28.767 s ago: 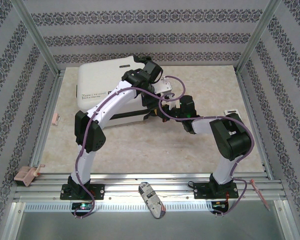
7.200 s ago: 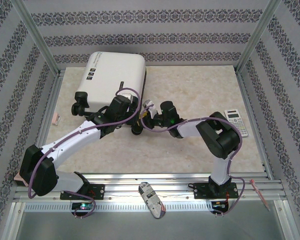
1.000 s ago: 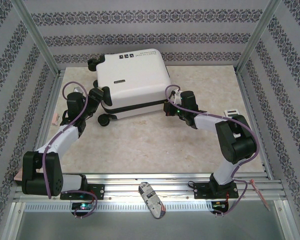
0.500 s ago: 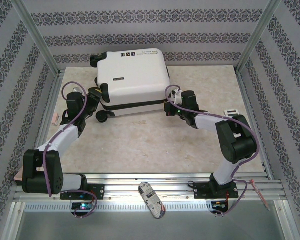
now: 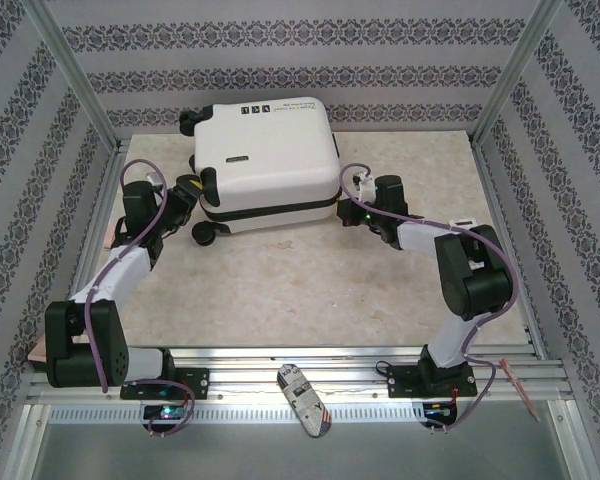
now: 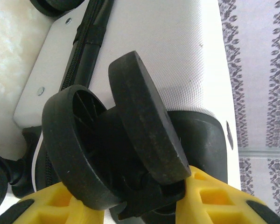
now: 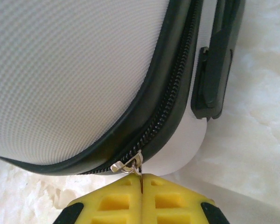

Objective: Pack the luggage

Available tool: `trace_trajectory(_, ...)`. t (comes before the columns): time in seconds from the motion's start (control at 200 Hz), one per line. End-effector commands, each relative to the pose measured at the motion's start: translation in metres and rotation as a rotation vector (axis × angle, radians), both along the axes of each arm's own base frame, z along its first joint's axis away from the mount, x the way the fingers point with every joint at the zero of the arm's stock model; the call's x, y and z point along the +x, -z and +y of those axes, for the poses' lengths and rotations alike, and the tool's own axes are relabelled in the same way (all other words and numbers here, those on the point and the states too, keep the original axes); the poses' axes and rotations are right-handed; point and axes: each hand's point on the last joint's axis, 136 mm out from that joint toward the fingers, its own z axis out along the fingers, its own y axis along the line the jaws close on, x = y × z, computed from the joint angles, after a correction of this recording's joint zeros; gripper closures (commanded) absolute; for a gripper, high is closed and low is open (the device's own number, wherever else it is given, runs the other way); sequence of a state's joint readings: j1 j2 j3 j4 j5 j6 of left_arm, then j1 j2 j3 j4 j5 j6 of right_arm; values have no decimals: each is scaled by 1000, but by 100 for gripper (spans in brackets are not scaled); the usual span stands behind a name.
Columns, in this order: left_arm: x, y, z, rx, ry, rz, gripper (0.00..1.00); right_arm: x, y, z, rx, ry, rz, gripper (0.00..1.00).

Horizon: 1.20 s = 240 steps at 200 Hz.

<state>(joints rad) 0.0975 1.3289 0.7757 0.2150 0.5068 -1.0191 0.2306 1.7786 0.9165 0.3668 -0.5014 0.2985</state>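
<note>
While the luggage [image 5: 265, 150] lies closed on its side at the back of the table [image 5: 280, 290], both arms reach forward and inward to its near edge. The left arm stretches low along the left rail, its elbow near the base. The left gripper [image 5: 185, 192] is at the case's near-left corner. In the left wrist view its yellow fingers [image 6: 210, 196] are closed partway against either side of a black twin wheel [image 6: 140, 126], gripping it. The right arm bends sharply at the elbow and points left. The right gripper [image 7: 141, 184] is fully closed, pinching the silver zipper pull [image 7: 128, 164] at the case's near-right corner, where the black zipper band [image 7: 168, 112] curves round.

The far side of the case sits close to the patterned back wall, and its left wheels are near the left frame rail. A wide stretch of bare tabletop lies open between the arms and in front of the case.

1 second ago the left fingers stood wider around the wheel, and the right wrist was slightly farther left. About 7 seconds ago the case was turned with 1 short end toward the arms. Both grippers then met near that end.
</note>
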Motion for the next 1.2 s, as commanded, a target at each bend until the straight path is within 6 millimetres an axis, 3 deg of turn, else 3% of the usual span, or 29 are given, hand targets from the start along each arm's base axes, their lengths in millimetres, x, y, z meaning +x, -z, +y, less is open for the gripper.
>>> trace_trajectory(0.0, 7, -24, 21, 177, 26, -81, 77, 13, -36, 12, 70, -112, -196, 100)
trace_trajectory(0.145, 6, -19, 34, 225, 31, -39, 74, -5, -52, 32, 166, -239, -275, 100)
trace_trajectory(0.41, -12, -40, 60, 422, -4, 2, 75, -48, -40, 71, 113, -351, -262, 100)
trace_trajectory(0.55, -21, -52, 73, 518, -30, 42, 54, -55, -32, 77, 76, -339, -245, 100)
trace_trajectory(0.684, -21, -71, 65, 519, 1, 1, 43, -36, -22, 67, 10, -234, -208, 100)
trace_trajectory(0.759, -22, -80, 53, 548, 25, -16, 38, -21, -18, 54, -30, -149, -185, 100)
trace_trajectory(0.859, -22, -94, 22, 637, 93, -37, 33, -11, -18, 42, -35, -86, -169, 100)
trace_trajectory(1.074, -6, -102, -90, 926, 348, -41, 23, -17, -23, 50, 14, -139, -172, 100)
trace_trajectory(1.194, 10, -102, -140, 1060, 416, -54, 21, -22, -25, 54, 36, -159, -171, 100)
